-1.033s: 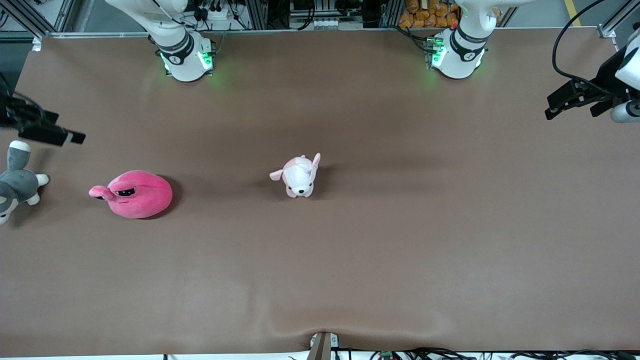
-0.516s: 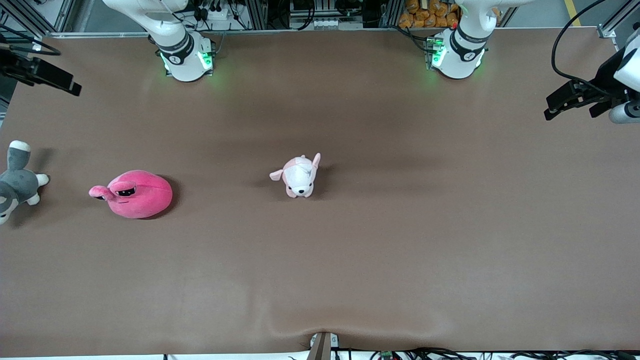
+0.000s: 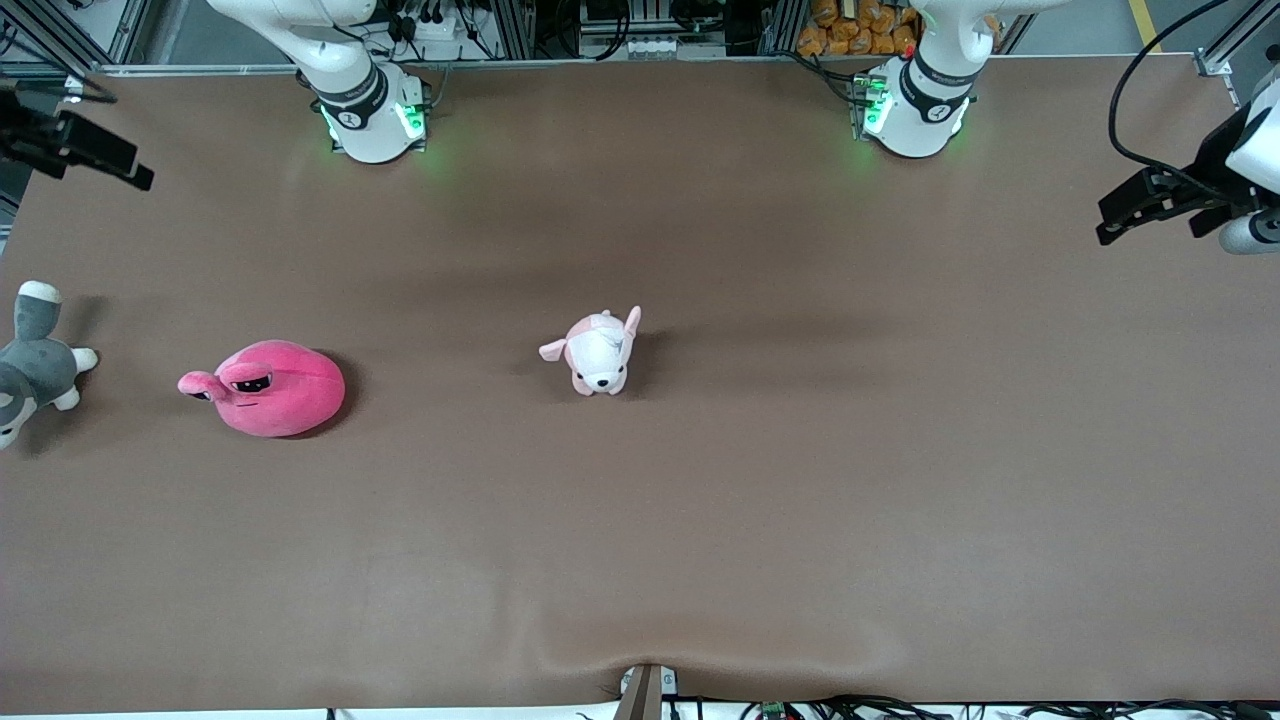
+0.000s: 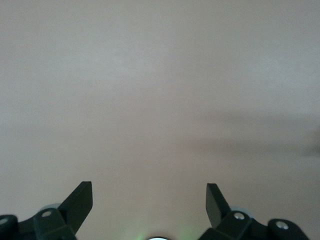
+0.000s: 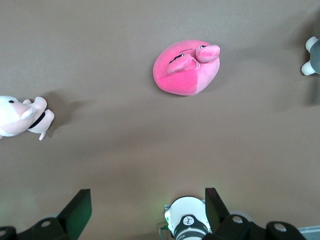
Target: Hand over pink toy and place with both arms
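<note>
The pink toy (image 3: 265, 388), a round hot-pink plush with sleepy black eyes, lies on the brown table toward the right arm's end. It also shows in the right wrist view (image 5: 186, 67). My right gripper (image 3: 135, 175) is open and empty, up in the air over the table's edge at the right arm's end, well apart from the toy; in its own view (image 5: 147, 197) the jaws stand wide. My left gripper (image 3: 1105, 222) is open and empty over the table's edge at the left arm's end; its own view (image 4: 148, 190) shows only bare table.
A small pale pink-and-white puppy plush (image 3: 597, 352) sits mid-table, also in the right wrist view (image 5: 22, 117). A grey-and-white plush animal (image 3: 30, 365) lies at the table's edge at the right arm's end, beside the pink toy. The arm bases (image 3: 370, 120) stand along the robots' edge.
My right gripper has moved from over the spot beside the grey plush toward the robots' edge of the table, then held. My left gripper has shifted only slightly. The plushes have not moved.
</note>
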